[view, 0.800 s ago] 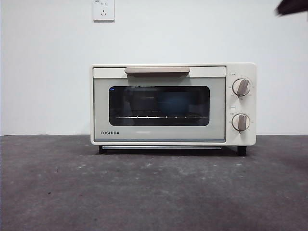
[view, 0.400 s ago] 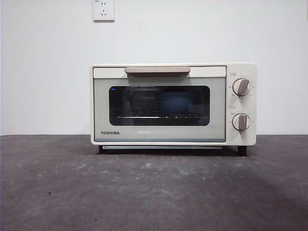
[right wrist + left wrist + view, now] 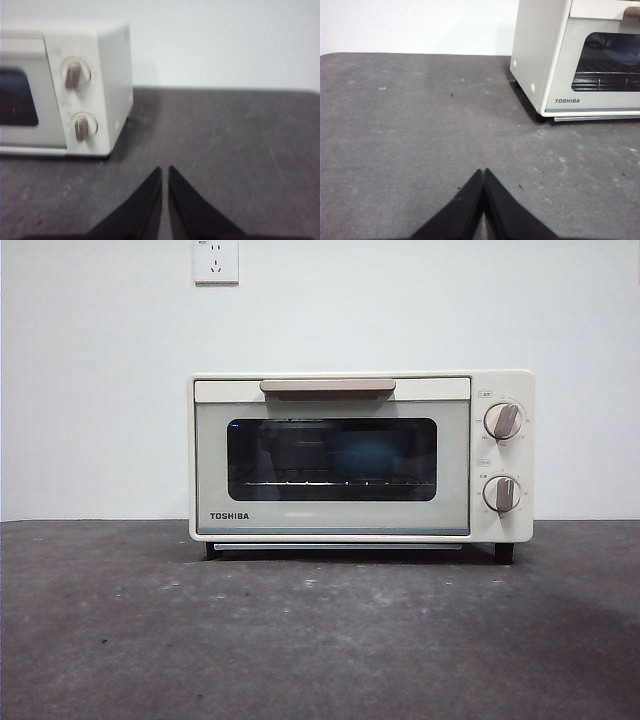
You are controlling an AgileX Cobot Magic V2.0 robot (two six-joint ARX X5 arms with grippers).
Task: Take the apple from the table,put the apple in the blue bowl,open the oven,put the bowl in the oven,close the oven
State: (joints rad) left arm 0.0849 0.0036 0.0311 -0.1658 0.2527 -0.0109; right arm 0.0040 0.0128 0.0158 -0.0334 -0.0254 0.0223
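Note:
The cream-white Toshiba oven [image 3: 360,456] stands at the back of the dark grey table [image 3: 300,640] with its door closed and the beige handle [image 3: 327,388] up. Through the dark glass a blue bowl [image 3: 365,456] shows dimly on the wire rack. The apple is hidden from every view. My left gripper [image 3: 484,172] hangs shut over bare table, left of the oven [image 3: 580,55]. Off the oven's knob side [image 3: 75,95], my right gripper [image 3: 165,171] is also shut and holds nothing. Neither arm appears in the front view.
A white wall with a power socket [image 3: 215,260] rises behind the oven. Two knobs [image 3: 501,421] sit on the oven's right panel. Bare table stretches in front of the oven and on both sides of it.
The black tip of an arm at the front view's top right corner has gone out of sight. The oven stays closed and unmoved.

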